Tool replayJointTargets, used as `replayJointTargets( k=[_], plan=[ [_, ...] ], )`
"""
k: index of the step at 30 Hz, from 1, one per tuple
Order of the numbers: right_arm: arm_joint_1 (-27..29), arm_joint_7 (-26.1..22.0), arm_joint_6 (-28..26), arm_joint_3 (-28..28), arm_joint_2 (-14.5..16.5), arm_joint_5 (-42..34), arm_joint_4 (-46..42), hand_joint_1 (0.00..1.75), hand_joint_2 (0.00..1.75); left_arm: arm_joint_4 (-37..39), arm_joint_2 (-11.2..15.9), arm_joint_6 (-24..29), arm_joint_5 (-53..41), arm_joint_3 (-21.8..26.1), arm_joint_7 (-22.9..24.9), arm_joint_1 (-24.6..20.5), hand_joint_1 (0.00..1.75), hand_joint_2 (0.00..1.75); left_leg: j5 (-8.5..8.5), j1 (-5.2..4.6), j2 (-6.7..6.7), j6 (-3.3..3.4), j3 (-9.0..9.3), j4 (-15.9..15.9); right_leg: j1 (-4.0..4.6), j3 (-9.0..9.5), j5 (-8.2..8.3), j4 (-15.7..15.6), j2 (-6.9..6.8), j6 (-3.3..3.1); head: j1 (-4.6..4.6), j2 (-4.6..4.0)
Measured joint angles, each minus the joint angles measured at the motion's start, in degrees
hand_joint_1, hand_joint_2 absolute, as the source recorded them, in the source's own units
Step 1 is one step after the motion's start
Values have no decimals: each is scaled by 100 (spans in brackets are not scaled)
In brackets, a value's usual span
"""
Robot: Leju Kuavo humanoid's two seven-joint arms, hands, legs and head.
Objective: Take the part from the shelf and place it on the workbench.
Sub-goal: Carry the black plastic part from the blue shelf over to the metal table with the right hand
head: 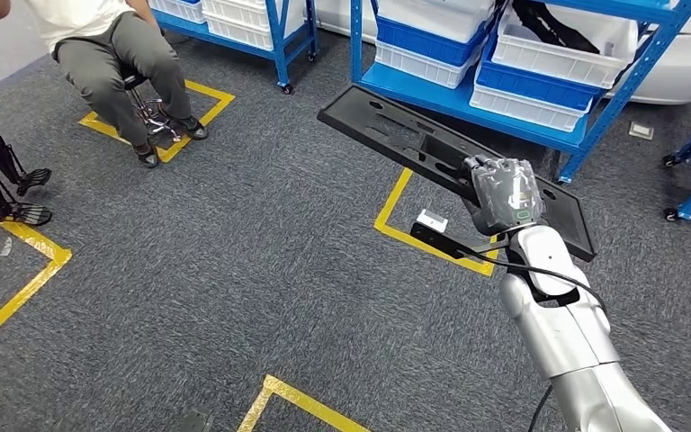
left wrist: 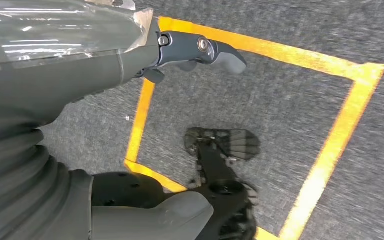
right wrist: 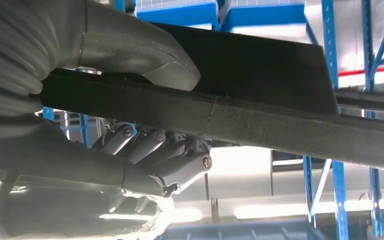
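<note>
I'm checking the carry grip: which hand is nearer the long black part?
Right. The right hand grips the black part itself, thumb over one face and fingers under the other. The left hand hangs low over the grey carpet, holding nothing.

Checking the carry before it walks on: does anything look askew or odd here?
The long black part is tilted and gripped by the right hand a little off its middle, so both ends jut out unsupported over the carpet. A small white object lies on the floor by the yellow tape.
</note>
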Motion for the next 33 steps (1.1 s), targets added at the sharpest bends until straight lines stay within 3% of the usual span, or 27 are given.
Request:
replayJointTargets(
  k=[1,3,5,7,8,9,10,12,14,16,18,19,21,23,24,25,27,28,30,31,33],
  plan=[
    [16,17,-1,22,13,9,-15,175,175,1,13,-11,-19,-25,4,9,0,175,6,13,-22,-29,-29,7,-5,-17,10,10,-55,-33,-8,0],
    [38,54,9,56,36,23,-64,175,175,2,31,-33,-48,-63,6,13,0,175,-103,20,120,-86,-124,181,-15,-17,22,8,-143,-101,-23,0],
    [40,76,35,85,46,32,-118,175,175,2,37,-49,-63,-85,10,-9,0,175,-402,24,364,-133,-384,733,1,-13,23,4,-231,-176,-47,0],
    [50,82,56,114,55,42,-140,175,175,2,37,-50,-70,-111,17,-23,0,175,-670,37,460,-153,-744,1443,38,-13,13,5,-335,-217,-54,0],
    [59,84,58,125,61,45,-142,175,175,2,38,-48,-72,-124,20,-21,0,175,-675,38,474,-148,-828,1590,53,-11,9,5,-386,-222,-54,0],
    [66,86,61,137,69,49,-148,175,175,2,41,-39,-77,-139,24,-19,0,175,-594,36,490,-133,-824,1563,68,-7,5,5,-440,-228,-55,0],
    [70,90,62,148,78,50,-161,175,175,2,46,-28,-82,-149,26,-18,0,175,-418,28,522,-100,-685,1281,80,-1,2,4,-488,-232,-54,0],
    [71,102,62,166,92,61,-203,175,175,2,62,-8,-101,-165,30,-28,0,175,-100,-25,714,-10,-282,510,117,10,-9,6,-571,-231,-54,0],
    [78,126,69,181,101,79,-250,175,175,2,71,2,-122,-177,37,-40,0,175,-10,-87,843,46,-91,115,158,10,-21,4,-658,-216,-50,0],
    [99,144,84,201,113,96,-295,175,175,2,73,8,-133,-184,53,-32,0,175,3,-110,762,76,-96,60,181,28,-29,-18,-762,-187,-46,0],
    [113,151,97,224,118,106,-335,175,175,2,72,9,-134,-185,69,-19,0,175,64,-83,662,133,-54,-23,182,-6,-116,78,-712,-160,-48,0],
    [116,153,102,234,115,106,-352,175,175,2,71,11,-134,-184,73,-20,0,175,96,-64,614,164,-32,-65,180,-88,-230,278,-609,-165,-45,0],
    [143,156,108,250,98,104,-367,175,175,2,70,12,-134,-183,77,-32,0,175,126,-43,496,196,-23,-92,160,-421,-554,1013,-381,-200,-37,0],
    [196,156,115,261,81,104,-370,175,175,2,65,10,-135,-184,78,-26,0,175,131,-39,360,197,-25,-90,152,-702,-728,1600,-303,-184,-31,0],
    [216,157,117,267,75,104,-370,175,175,2,61,9,-135,-185,78,-18,0,175,133,-37,291,193,-23,-87,150,-697,-679,1580,-290,-147,-30,0],
    [226,157,119,273,73,104,-373,175,175,2,57,9,-135,-185,79,-12,0,175,135,-34,226,187,-21,-82,142,-587,-549,1334,-273,-101,-31,0],
    [221,157,119,281,72,104,-378,175,175,2,54,9,-135,-185,79,-14,0,175,130,-34,99,154,-31,-48,106,-215,-208,513,-120,-20,-31,0],
    [217,157,120,283,71,103,-381,175,175,2,53,9,-135,-185,79,-17,0,175,124,-39,48,126,-49,-23,93,-74,-89,206,-49,-16,-33,0],
    [213,157,122,288,78,102,-384,175,175,2,51,9,-136,-185,74,-11,0,175,129,-40,-40,54,-99,4,101,23,-5,-24,6,-67,-38,0],
    [208,157,126,291,85,102,-386,175,175,2,51,9,-136,-185,68,-2,0,175,141,-30,-78,20,-119,-3,99,28,13,-31,-45,-108,-39,0],
    [182,157,138,296,108,106,-394,175,175,3,56,9,-138,-186,50,12,0,175,96,-12,-3,-41,-171,66,69,53,54,-78,-135,-195,-53,0]
  ],
)
